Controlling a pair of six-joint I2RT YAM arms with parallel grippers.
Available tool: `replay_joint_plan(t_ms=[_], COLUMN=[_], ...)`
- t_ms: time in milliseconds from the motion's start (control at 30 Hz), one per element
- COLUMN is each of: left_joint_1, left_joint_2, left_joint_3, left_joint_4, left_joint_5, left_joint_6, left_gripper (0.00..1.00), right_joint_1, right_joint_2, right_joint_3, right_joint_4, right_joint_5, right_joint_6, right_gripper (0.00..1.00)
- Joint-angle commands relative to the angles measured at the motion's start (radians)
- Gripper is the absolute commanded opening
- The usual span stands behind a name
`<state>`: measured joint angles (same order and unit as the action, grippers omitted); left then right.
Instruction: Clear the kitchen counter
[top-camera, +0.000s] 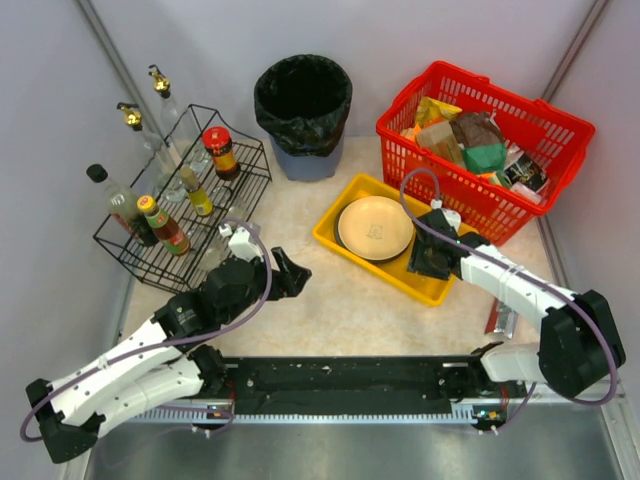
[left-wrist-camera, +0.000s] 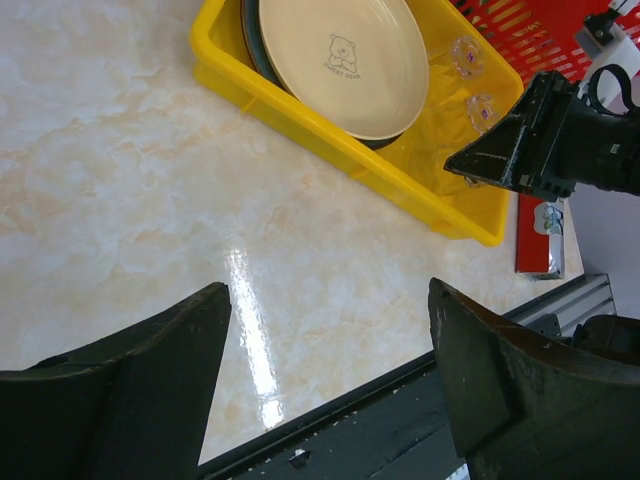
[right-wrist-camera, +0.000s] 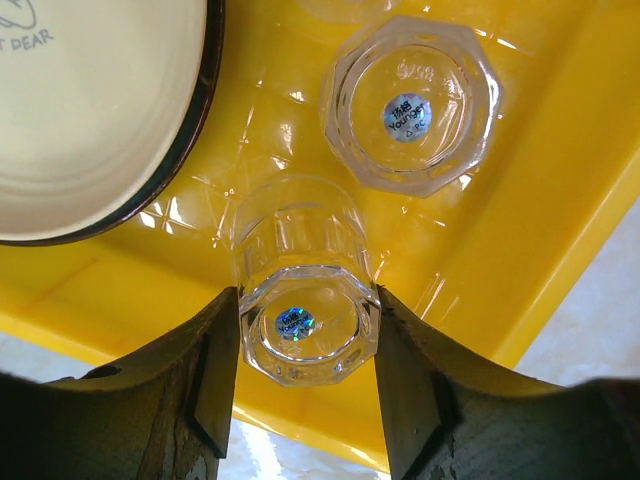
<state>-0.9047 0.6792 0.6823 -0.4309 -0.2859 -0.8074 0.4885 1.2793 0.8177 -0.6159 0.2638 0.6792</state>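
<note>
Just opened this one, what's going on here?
The right gripper is closed on a clear glass and holds it inside the yellow tray. It sits beside a second glass and a cream plate. Whether the held glass touches the tray floor cannot be told. The left gripper is open and empty, hovering over a bare patch of the kitchen counter.

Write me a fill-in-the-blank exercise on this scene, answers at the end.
The tray beneath the clear glass in the right gripper is ____.
The left gripper hangs ____ above the bare kitchen counter.
The packets sit in the ____ basket.
Answers: yellow; open; red.
</note>
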Motion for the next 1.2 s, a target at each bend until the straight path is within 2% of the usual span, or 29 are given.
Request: replay_joint_plan(t_ms=[0,67,133,233,367,567,667,800,967,1167], left_joint_1=[0.003,0.003,0.003,0.003,0.003,0.001,0.001,0.001,0.001,0.003], left_joint_2=[-0.021,-0.018,-0.015,-0.009,-0.041,-0.161,-0.211,-0.28,-0.32,-0.369], left_joint_3=[0.006,0.014,0.032,0.074,0.123,0.212,0.288,0.384,0.491,0.545], left_joint_4=[0.0,-0.005,-0.031,-0.11,-0.215,-0.397,-0.561,-0.706,-0.876,-0.933], left_joint_5=[-0.001,0.034,0.069,0.105,0.114,0.117,0.081,0.039,-0.03,-0.032], left_joint_6=[0.031,0.051,0.074,0.105,0.112,0.123,0.125,0.149,0.146,0.151], left_gripper=[0.84,0.84,0.84,0.86,0.9,0.98,0.99,0.98,0.98,0.98], right_joint_1=[0.015,0.016,0.015,0.015,0.015,0.015,0.016,0.016,0.015,0.016], right_joint_2=[0.017,0.012,0.003,-0.027,-0.104,-0.363,-0.55,-0.721,-0.802,-0.822], right_joint_3=[0.008,0.006,0.009,0.012,0.027,0.135,0.201,0.348,0.592,0.803], right_joint_4=[0.05,0.061,0.062,0.059,0.027,-0.125,-0.209,-0.335,-0.505,-0.651], right_joint_5=[0.005,-0.017,-0.037,-0.043,-0.054,-0.164,-0.207,-0.228,-0.253,-0.259], right_joint_6=[-0.024,-0.05,-0.078,-0.105,-0.132,-0.173,-0.178,-0.153,-0.136,-0.141], right_gripper=[0.41,0.46,0.59,0.72,0.81,0.83,0.86,0.87,0.87,0.87])
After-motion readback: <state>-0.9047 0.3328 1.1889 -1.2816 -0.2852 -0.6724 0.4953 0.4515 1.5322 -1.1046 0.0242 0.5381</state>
